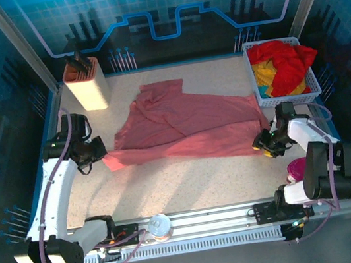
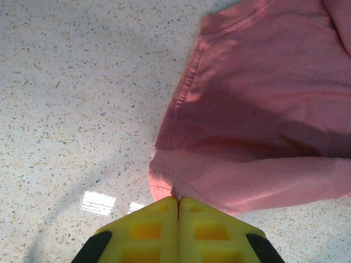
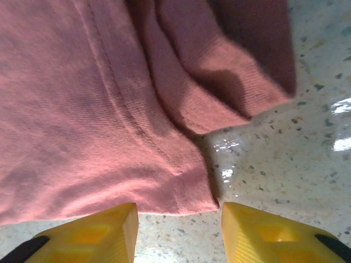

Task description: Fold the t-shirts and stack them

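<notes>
STEP: spreading salmon-pink t-shirt (image 1: 188,126) flat, lying ahead of both grippers | left gripper (image 2: 178,201): jaws shut, hem corner touching tips, pinch unconfirmed | right gripper (image 3: 178,211): jaws apart, hem corner just ahead | NEXT (judged): right closes on corner, both lift together | COUNT: one pink; one red t-shirt (image 1: 288,63) and one yellow t-shirt (image 1: 263,76) in mesh basket (image 1: 287,98) beyond right gripper

White arms (image 1: 53,184), black joints (image 1: 86,149), purple cables (image 1: 42,239) — yellow fingers (image 3: 98,230)
</notes>
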